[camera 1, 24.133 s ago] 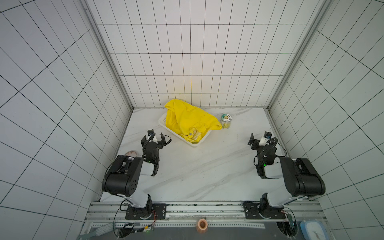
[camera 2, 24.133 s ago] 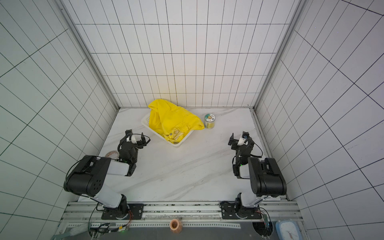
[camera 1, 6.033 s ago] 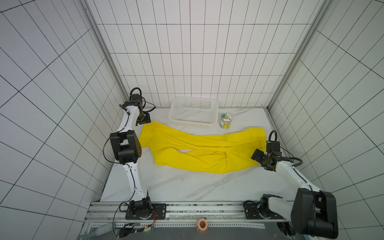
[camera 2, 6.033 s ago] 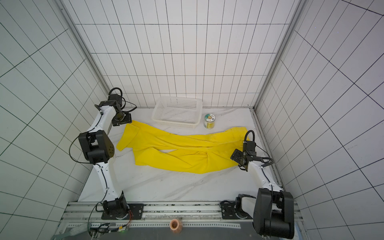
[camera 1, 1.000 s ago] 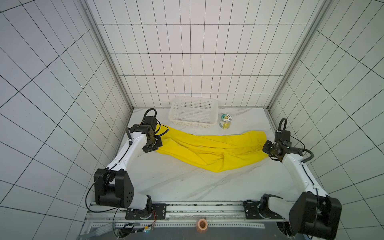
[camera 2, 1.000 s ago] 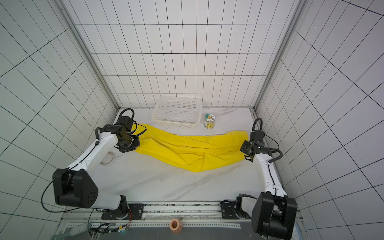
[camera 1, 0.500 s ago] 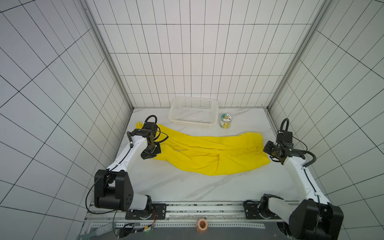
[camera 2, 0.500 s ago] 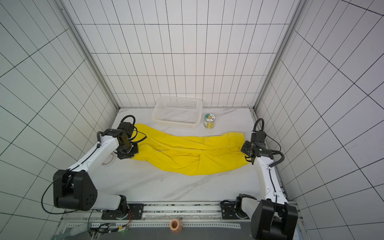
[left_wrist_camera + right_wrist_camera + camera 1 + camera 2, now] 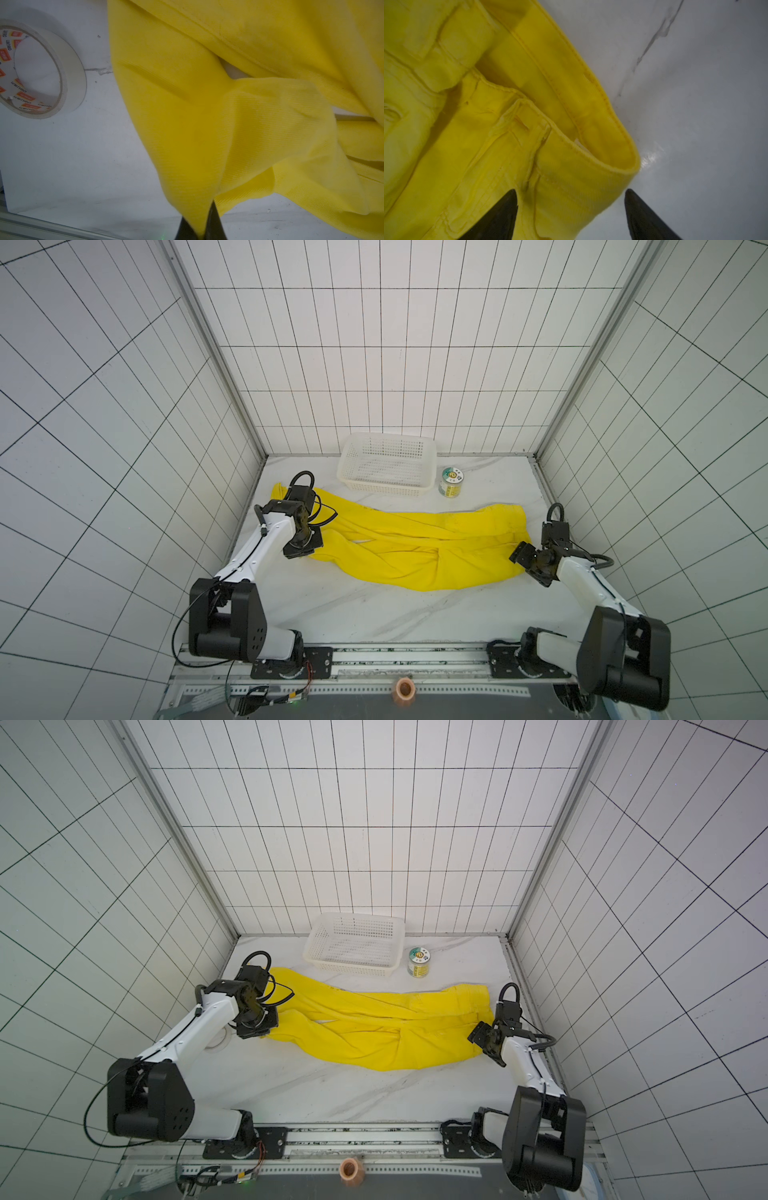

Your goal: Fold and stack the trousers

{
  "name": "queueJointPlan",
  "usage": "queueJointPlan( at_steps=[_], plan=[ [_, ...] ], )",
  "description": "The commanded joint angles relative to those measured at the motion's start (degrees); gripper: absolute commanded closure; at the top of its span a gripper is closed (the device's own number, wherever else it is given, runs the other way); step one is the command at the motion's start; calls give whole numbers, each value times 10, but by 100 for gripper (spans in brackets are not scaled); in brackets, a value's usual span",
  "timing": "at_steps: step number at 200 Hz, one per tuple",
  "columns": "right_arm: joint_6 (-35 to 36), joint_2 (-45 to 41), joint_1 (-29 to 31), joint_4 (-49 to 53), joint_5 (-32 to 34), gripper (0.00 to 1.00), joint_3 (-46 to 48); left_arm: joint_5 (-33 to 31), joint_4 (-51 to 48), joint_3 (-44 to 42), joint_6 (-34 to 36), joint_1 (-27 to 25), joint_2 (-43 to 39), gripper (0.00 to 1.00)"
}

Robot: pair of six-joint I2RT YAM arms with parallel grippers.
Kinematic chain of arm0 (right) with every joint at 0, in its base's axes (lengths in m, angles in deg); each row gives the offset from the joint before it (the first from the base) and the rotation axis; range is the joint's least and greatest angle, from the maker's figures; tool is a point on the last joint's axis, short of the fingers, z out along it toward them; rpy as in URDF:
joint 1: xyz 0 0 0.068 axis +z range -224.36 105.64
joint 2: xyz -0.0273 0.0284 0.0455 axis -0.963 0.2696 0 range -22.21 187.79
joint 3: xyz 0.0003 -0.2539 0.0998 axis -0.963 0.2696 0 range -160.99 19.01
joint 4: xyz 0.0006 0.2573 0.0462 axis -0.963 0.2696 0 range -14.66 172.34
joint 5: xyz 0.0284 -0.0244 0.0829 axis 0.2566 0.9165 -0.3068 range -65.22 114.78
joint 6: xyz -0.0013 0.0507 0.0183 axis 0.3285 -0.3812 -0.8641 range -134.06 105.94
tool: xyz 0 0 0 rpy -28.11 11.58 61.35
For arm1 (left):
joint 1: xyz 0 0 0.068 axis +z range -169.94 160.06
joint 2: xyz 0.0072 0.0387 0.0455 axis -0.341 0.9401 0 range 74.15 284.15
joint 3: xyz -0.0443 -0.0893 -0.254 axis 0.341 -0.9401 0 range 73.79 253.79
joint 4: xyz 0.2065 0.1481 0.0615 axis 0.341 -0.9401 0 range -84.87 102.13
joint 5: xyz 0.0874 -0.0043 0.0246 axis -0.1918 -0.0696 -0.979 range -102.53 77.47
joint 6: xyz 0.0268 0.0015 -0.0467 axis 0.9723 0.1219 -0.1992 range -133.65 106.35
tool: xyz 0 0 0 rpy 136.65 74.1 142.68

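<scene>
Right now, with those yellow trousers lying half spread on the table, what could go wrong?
Only the left hand pinches the trousers; the right hand is open at the waistband, so a pull may drag the cloth into a heap. The legs lie splayed and wrinkled, so a fold may come out crooked. The tape roll beside the cloth could get swept along.
</scene>
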Motion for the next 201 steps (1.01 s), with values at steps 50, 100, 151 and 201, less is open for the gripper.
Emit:
queueJointPlan(
  at_steps=[50,100,151,201],
  plan=[
    [-4,54,-6,-73,-11,95,30,-2,9,5,10,1,-1,100],
    [20,-14,-14,-21,29,100,-68,-23,-23,61,13,1,-12,100],
    [35,-35,-14,26,43,100,-226,-71,-74,184,23,7,-10,100],
    [38,-7,-12,72,51,100,-405,-115,-119,332,29,18,9,100]
  ],
)
